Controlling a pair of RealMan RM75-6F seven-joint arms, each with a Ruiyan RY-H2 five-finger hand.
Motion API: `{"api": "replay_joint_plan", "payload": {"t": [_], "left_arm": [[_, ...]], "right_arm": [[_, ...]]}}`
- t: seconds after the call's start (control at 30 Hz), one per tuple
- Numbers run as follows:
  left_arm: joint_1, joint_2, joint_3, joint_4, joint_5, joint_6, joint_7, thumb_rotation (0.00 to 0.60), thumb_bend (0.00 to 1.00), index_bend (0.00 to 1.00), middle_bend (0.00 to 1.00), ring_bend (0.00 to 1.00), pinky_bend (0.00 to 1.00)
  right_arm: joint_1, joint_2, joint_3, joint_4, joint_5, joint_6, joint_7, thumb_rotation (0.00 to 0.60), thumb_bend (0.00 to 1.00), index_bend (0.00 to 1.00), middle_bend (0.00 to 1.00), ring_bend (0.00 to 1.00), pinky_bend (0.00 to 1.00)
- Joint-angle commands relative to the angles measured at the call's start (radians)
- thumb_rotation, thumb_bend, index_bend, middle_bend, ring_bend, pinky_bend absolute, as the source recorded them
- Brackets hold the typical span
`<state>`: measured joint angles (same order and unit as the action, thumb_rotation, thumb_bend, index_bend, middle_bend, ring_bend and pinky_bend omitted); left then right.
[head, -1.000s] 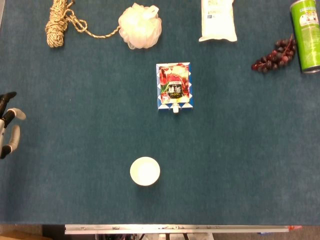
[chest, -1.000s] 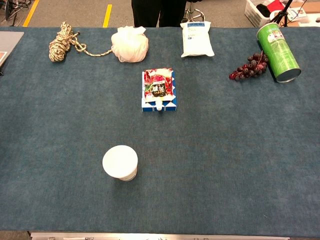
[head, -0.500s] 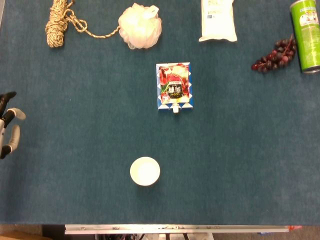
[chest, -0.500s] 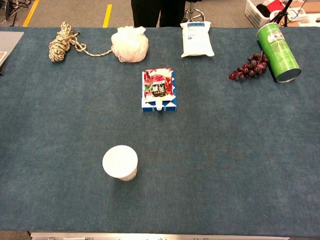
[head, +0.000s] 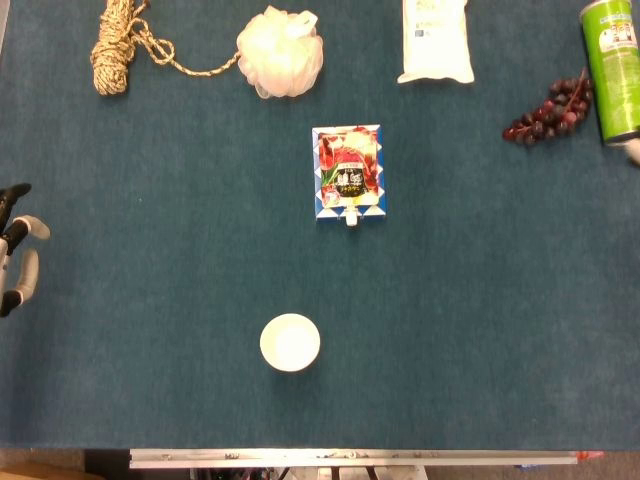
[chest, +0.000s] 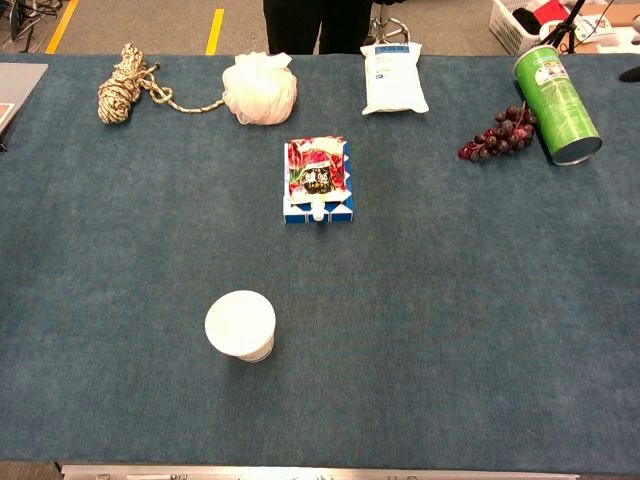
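Left hand (head: 17, 250) at table's (head: 150, 300) left edge, fingers spread, grasping nothing, coiled rope nearest, right hand's tip (head: 633, 148) beside green can (head: 612, 68), state unclear

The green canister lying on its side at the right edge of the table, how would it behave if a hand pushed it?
The green canister is a smooth cylinder lying on its side, so it would probably roll rather than slide. The grapes lie right against it and might block a roll that way. Its skin looks glossy, so fingers could slip on it.
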<state>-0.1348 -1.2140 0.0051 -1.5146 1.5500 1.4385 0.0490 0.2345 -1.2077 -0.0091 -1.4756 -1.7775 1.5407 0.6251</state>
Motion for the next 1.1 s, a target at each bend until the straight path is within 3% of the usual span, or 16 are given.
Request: {"api": "replay_joint_plan", "payload": {"t": [0.03, 0.27, 0.63, 1.1], "left_arm": [[0.0, 0.002, -0.001, -0.002, 0.0, 0.002, -0.005, 0.6, 0.54, 0.42, 0.16, 0.16, 0.46], [0.002, 0.009, -0.002, -0.007, 0.001, 0.005, -0.01, 0.6, 0.54, 0.42, 0.16, 0.16, 0.46], [0.004, 0.015, 0.006, -0.015, 0.012, 0.006, -0.012, 0.6, 0.54, 0.42, 0.16, 0.16, 0.46], [0.005, 0.013, 0.008, -0.015, 0.019, 0.01, -0.011, 0.6, 0.54, 0.42, 0.16, 0.16, 0.46]], "right_arm": [[0.143, 0.07, -0.1, -0.039, -0.159, -0.094, 0.372, 0.6, 1.0, 0.06, 0.0, 0.2, 0.97], [0.309, 0.047, -0.149, -0.038, -0.305, -0.104, 0.684, 0.6, 1.0, 0.06, 0.01, 0.21, 0.98], [0.502, -0.045, -0.195, 0.017, -0.406, -0.074, 0.935, 0.6, 1.0, 0.06, 0.02, 0.22, 0.98], [0.559, -0.055, -0.275, 0.052, -0.434, 0.048, 0.973, 0.6, 1.0, 0.06, 0.04, 0.23, 0.98]]}}
